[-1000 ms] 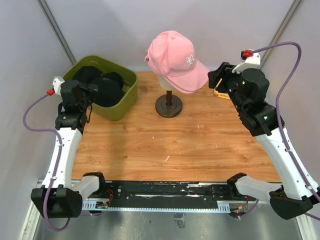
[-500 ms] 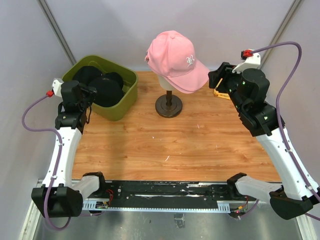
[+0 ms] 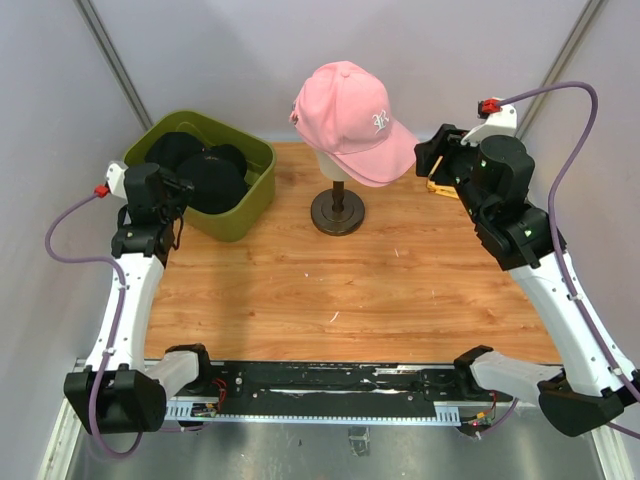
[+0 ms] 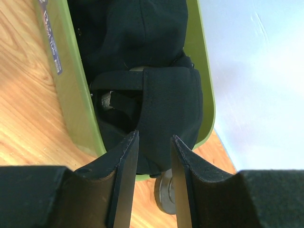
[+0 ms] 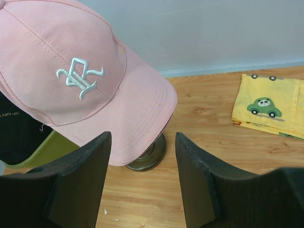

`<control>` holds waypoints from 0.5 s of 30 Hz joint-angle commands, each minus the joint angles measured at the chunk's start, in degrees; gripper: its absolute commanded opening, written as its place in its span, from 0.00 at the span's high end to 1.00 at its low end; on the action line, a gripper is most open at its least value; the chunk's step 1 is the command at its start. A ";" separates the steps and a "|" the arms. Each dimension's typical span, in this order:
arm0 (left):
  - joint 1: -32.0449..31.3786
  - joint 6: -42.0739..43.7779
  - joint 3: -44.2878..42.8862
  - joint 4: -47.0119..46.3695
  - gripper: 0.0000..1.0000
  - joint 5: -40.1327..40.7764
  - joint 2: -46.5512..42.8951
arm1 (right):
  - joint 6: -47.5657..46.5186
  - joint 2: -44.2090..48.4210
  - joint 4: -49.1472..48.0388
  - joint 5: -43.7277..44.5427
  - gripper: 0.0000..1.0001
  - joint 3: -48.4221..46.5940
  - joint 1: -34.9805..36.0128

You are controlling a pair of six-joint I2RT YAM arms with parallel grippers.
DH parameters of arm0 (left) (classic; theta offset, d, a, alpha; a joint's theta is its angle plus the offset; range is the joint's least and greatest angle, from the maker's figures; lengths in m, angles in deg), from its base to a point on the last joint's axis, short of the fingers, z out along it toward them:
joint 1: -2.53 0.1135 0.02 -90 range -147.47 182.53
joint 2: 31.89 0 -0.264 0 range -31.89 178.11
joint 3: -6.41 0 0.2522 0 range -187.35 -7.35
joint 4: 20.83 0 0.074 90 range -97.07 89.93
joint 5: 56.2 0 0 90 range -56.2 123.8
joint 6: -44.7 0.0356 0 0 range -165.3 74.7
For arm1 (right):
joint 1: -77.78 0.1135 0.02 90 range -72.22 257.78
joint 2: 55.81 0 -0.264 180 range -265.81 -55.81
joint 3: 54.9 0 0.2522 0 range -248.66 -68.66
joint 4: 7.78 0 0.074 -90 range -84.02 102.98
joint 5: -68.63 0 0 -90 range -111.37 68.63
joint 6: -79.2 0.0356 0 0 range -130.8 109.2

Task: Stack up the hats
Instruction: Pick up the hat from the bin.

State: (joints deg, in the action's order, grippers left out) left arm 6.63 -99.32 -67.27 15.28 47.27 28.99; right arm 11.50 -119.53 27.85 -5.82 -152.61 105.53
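Note:
A pink cap with a white logo (image 3: 345,115) sits on the mannequin head at the back centre; it also fills the upper left of the right wrist view (image 5: 71,71). Black caps (image 3: 200,170) lie in the olive-green bin (image 3: 250,205), and they show close up in the left wrist view (image 4: 142,42). My left gripper (image 3: 188,183) is open and empty at the bin's near left rim (image 4: 71,95), its fingertips (image 4: 129,142) just short of a black cap. My right gripper (image 3: 425,158) is wide open and empty, just right of the pink brim (image 5: 142,137). No beige or blue cap shows.
The mannequin head's dark round stand (image 3: 337,212) rests on the wooden table (image 3: 350,280), under the pink brim (image 5: 147,154). A folded yellow cloth with a car print (image 5: 270,104) lies at the back right (image 3: 440,187). Grey walls close in the back and sides.
The right arm has barely moved. The left arm has sunk slightly beside the bin. Nothing was taken hold of.

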 commanded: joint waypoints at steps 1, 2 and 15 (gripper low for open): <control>0.56 0.63 1.28 -1.61 0.62 1.05 0.58 | -1.01 -0.19 0.44 0.68 0.43 -2.47 1.08; 0.56 0.58 1.37 -1.79 0.62 0.96 0.74 | -1.08 -0.28 0.44 0.70 0.43 -2.53 1.08; 0.56 0.85 2.81 -4.54 0.63 0.21 1.83 | -0.89 -1.29 -0.03 0.51 0.42 -2.43 1.08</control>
State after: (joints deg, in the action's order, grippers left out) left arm 6.65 -99.32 -65.28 13.86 47.20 30.37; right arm 11.39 -120.72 28.13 -5.82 -153.52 105.53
